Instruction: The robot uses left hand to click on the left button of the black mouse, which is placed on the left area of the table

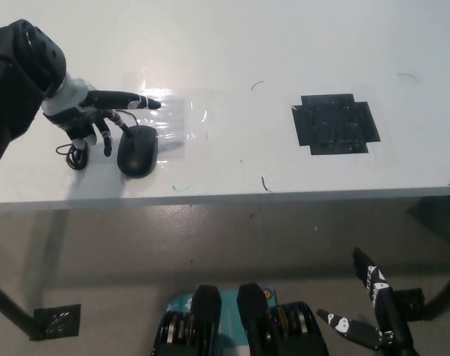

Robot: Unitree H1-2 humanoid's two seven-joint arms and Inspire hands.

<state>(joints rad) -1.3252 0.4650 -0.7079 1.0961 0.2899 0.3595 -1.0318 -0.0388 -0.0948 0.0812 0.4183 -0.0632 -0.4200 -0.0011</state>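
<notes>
The click looks not yet made: the left hand (91,117), fingers spread and holding nothing, hovers just beside the black mouse (137,150) on the left of the surface (232,59), one finger reaching past it, while the right hand (369,308) hangs low

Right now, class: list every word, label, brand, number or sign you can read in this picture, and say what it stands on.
None can be read.
Black mouse: no legible brand or label.
Black tape patch on the table: plain, no writing.
Right robot hand: small white marks, too small to read.
</notes>
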